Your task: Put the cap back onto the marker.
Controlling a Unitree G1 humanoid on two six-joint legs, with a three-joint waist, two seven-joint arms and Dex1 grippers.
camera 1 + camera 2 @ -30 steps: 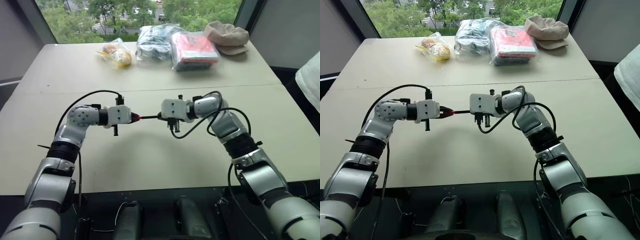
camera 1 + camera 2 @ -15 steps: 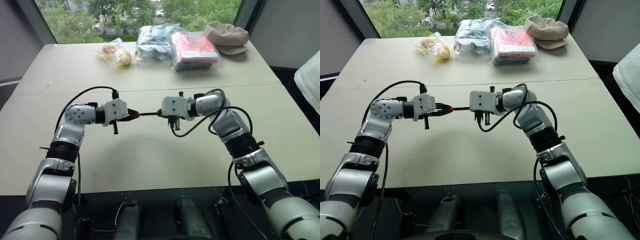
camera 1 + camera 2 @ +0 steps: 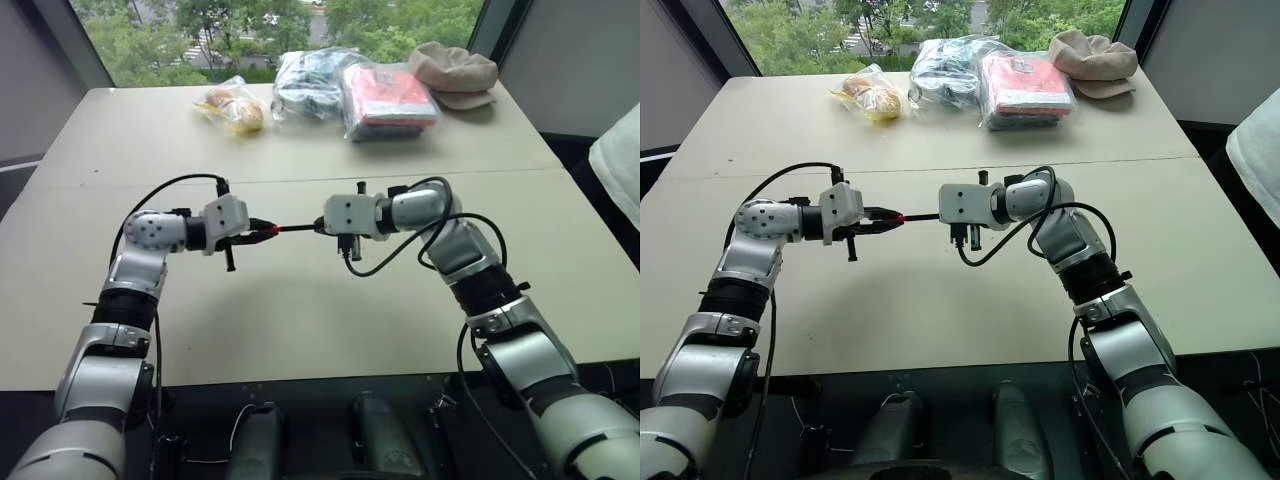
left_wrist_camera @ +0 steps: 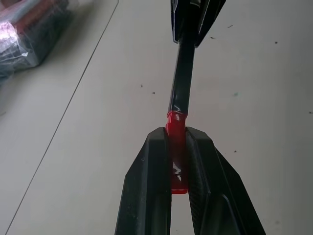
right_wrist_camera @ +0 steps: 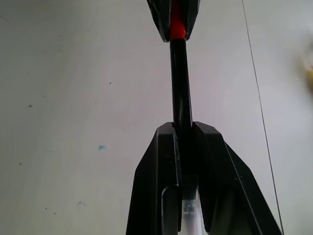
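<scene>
Cap (image 4: 176, 131): pinched between the closed fingers of the left gripper (image 4: 177, 147), held in the air above the surface (image 3: 300, 320); its open end meets the marker's tip.
Marker (image 5: 180, 83): clamped at its rear by the right gripper (image 5: 183, 134), fingers closed tight on the black barrel; it runs roughly level between the two grippers, well above the surface.
Join: the cap's mouth looks to be on the barrel's end, but I cannot tell whether it is pushed fully home.
Alignment: in both wrist views barrel and cap sit nearly in one line, with a slight kink where red meets black.
Stage: my reading is mid-press, the seating push not yet finished.
Risk, skew: if the grippers push while that kink is there, the cap may jam crooked or pop sideways out of the narrow pinch.
Risk, slip: the barrel is thin and smooth; a hard push could slide it back through the right fingers instead of seating the cap.
Risk, early release: letting go before it clicks would drop the cap to the surface, where it could roll.
Far edge: bagged items (image 3: 385, 100) and a cloth hat (image 3: 455, 72), well apart from the work.
</scene>
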